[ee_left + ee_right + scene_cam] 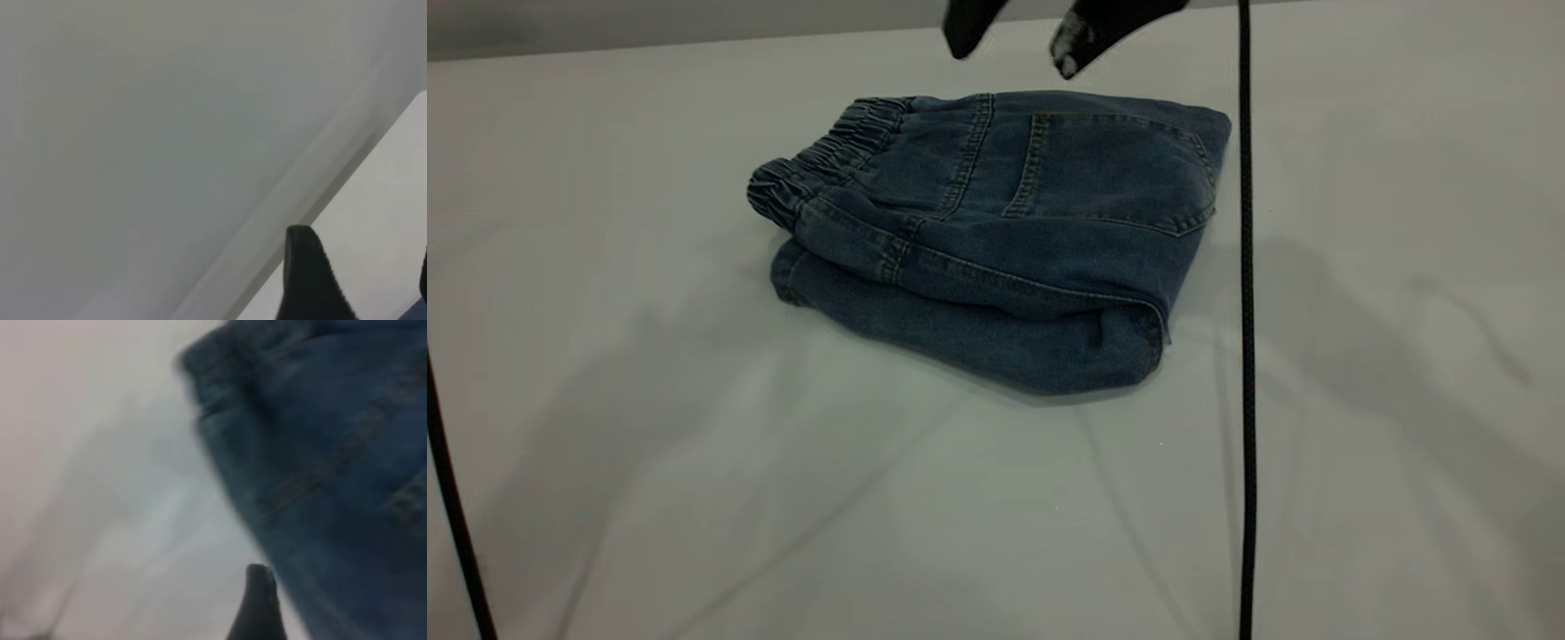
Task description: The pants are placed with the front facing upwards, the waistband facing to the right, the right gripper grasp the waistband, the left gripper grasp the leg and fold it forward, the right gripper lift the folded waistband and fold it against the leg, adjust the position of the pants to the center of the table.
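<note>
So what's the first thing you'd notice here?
The blue pants jump out first, folded into a chunky bundle on the white table, stretchy waistband at the exterior view's left. Just above their far edge hang two black fingertips of an end effector, spread apart, touching nothing.

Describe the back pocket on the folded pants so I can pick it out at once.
On the white table lies one bundle of folded blue denim pants. On its top layer, toward the right end away from the gathered elastic waistband, sits the square patch pocket, outlined in tan stitching.
</note>
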You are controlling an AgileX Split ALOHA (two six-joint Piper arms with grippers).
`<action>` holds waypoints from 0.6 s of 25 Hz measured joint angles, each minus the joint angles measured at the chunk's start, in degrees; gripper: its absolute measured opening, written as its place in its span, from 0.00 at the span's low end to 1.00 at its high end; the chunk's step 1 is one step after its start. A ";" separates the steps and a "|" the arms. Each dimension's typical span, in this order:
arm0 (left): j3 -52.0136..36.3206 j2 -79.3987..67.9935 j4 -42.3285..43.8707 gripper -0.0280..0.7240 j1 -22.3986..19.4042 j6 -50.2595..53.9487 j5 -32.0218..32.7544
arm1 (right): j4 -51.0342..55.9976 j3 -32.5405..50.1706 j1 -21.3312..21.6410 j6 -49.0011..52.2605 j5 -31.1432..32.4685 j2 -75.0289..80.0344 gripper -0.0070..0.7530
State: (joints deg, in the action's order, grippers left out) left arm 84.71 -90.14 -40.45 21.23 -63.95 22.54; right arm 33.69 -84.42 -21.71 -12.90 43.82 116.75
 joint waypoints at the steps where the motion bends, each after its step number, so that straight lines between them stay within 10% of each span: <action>1: 0.00 0.00 0.00 0.54 0.00 0.00 0.00 | -1.36 0.00 0.00 1.57 -1.14 0.69 0.67; 15: 0.00 0.04 -0.28 0.54 0.05 0.00 0.06 | 0.57 -14.37 -4.24 14.35 0.33 13.03 0.66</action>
State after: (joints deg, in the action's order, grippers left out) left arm 84.71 -90.10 -40.74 21.28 -63.95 22.59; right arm 34.26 -98.79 -25.94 1.45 44.15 129.78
